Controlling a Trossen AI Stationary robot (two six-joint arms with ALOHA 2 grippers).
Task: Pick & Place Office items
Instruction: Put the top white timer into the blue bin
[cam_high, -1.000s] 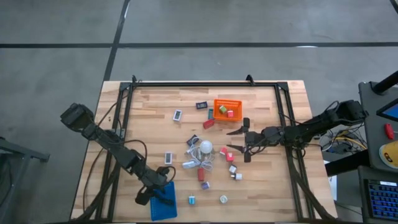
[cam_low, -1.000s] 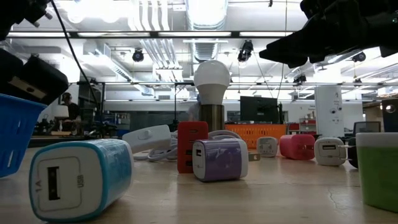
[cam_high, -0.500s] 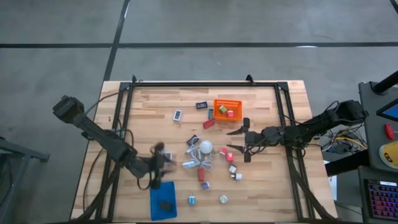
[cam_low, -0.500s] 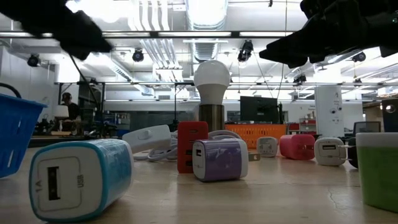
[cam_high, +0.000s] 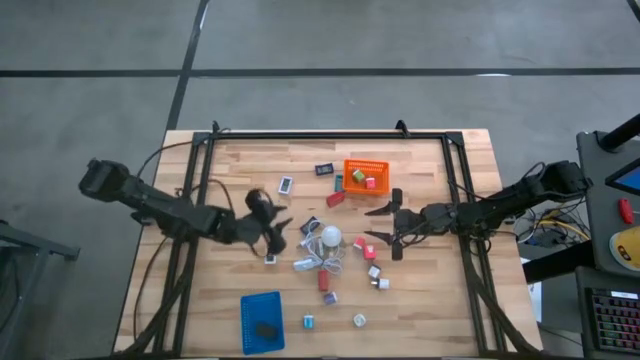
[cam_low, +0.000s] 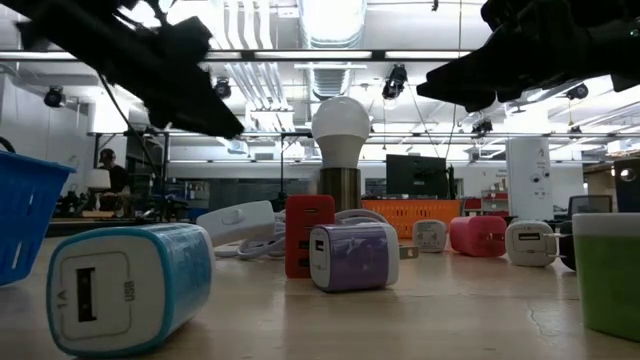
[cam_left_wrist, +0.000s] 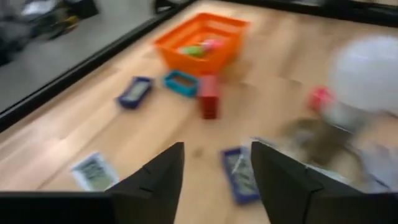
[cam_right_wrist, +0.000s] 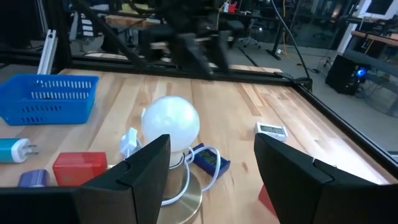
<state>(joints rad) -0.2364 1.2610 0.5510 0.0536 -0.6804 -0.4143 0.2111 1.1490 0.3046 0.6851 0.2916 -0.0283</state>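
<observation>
Dark left end effector (cam_high: 275, 232) and right end effector (cam_high: 385, 225) both gape empty.

**Workshop around the wooden bench**

The pale wood bench (cam_high: 250, 160) stands on a grey concrete floor (cam_high: 300, 40) crossed by dark lines. Beyond the bench, bright ceiling lights (cam_low: 330, 20) and exposed ducts (cam_low: 240, 85) hang above; a monitor (cam_low: 415, 172) stands far behind.

Orange basket (cam_high: 365, 173), blue basket (cam_high: 261, 322), white bulb (cam_high: 330, 237), red block (cam_high: 336, 198), pale wood table (cam_high: 420, 290)
</observation>
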